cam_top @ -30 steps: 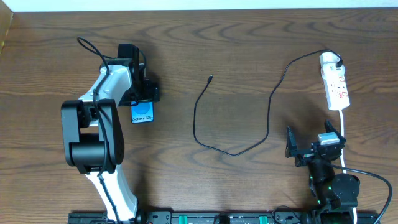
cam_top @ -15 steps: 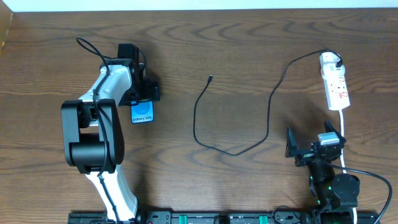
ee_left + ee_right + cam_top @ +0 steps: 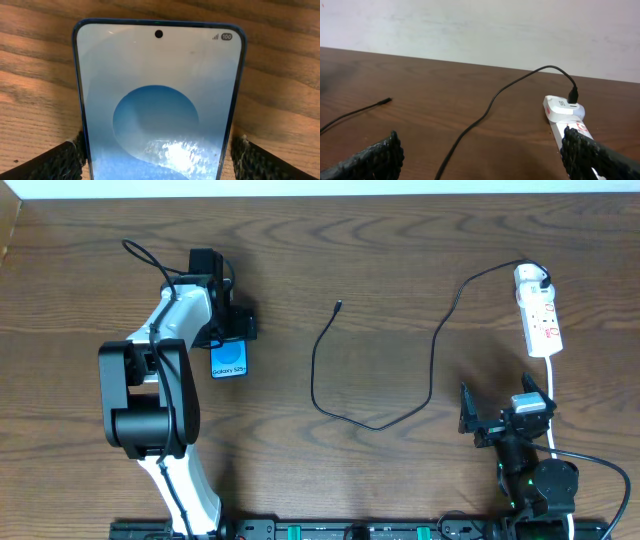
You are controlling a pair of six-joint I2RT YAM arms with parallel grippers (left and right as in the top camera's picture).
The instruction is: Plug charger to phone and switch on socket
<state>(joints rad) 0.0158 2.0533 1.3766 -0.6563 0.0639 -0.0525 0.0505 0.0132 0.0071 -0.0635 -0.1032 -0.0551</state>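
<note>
Nothing moved, left claw (image 3: 157, 155) spread astride phone (image 3: 157, 90), right claw (image 3: 480, 155) agape

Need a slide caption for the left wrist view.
Left gripper straddles the lit phone lying face-up on the wooden table, jaws open to either side.

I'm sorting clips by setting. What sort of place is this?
Likely a robotics lab workbench: left arm and right arm mounted at a wooden table, a plain white wall behind, only a phone, charger and socket laid out.
</note>
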